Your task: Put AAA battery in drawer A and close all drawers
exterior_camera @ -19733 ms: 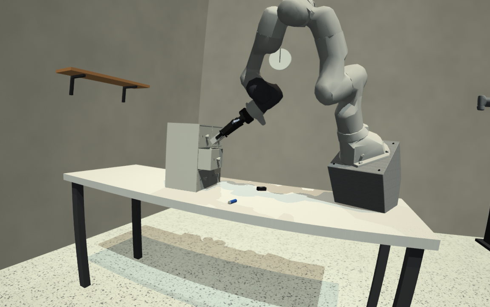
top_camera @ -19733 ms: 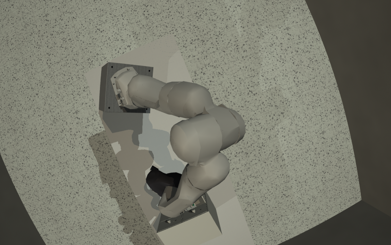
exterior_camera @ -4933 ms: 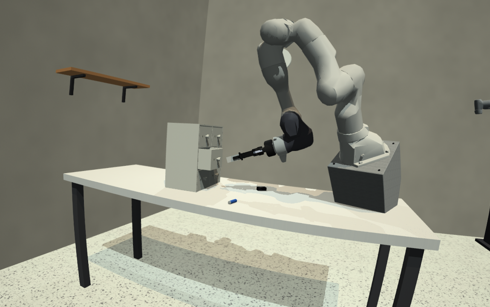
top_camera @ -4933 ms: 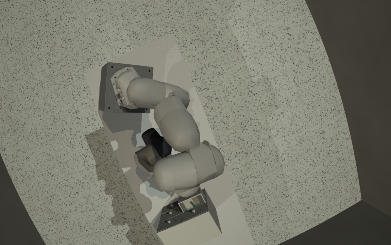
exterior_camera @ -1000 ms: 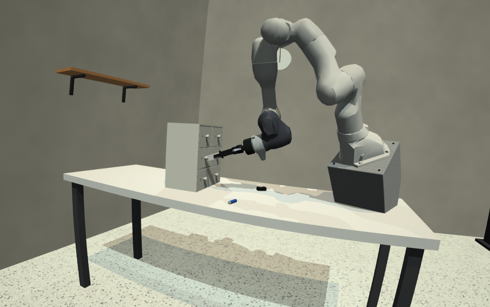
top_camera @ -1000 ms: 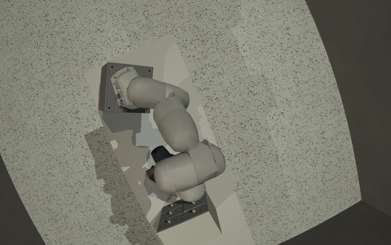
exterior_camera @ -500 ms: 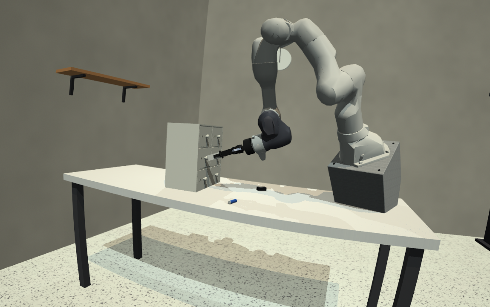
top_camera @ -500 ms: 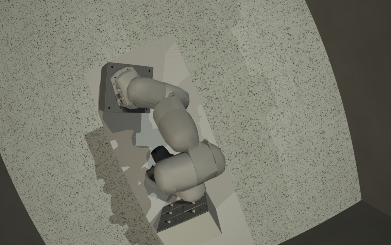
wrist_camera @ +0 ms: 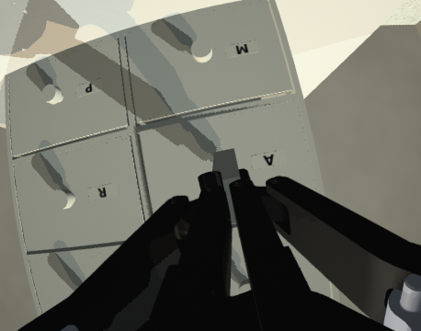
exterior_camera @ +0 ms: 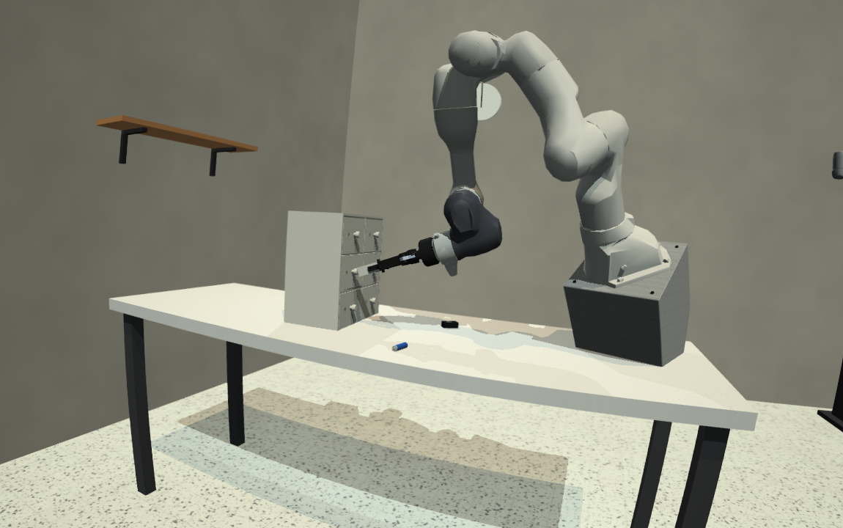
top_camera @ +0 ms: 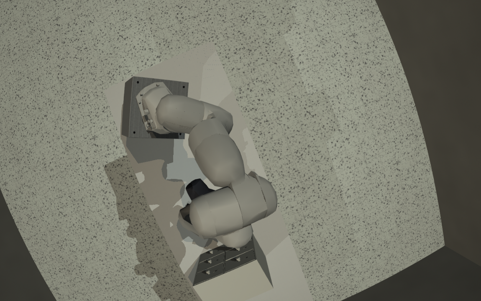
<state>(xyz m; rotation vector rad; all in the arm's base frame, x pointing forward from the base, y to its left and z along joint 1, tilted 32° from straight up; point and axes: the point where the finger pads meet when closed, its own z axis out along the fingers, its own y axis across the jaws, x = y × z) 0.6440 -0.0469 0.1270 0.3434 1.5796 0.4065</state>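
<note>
The small chest [top_camera: 234,280] [exterior_camera: 313,269] stands upright at the table's far end, its drawer fronts toward the arm. Drawer A [wrist_camera: 284,133] [exterior_camera: 347,261] is in the middle row and looks pushed in or nearly so. My gripper [wrist_camera: 227,166] [exterior_camera: 361,270] is shut with nothing seen between its fingers. Its light grey tips are at the front of drawer A, by the knob, which they hide in the wrist view; contact cannot be told. A small blue cylinder with a silver end [exterior_camera: 399,345] lies on the table; it looks like a battery, but its size marking cannot be read.
A small black object [exterior_camera: 449,324] lies on the table [exterior_camera: 201,308] between the chest and the arm's base [exterior_camera: 615,321]. Drawers M [wrist_camera: 247,78], P [wrist_camera: 96,110] and R [wrist_camera: 100,221] look closed around drawer A. Their knobs stick out near the fingers.
</note>
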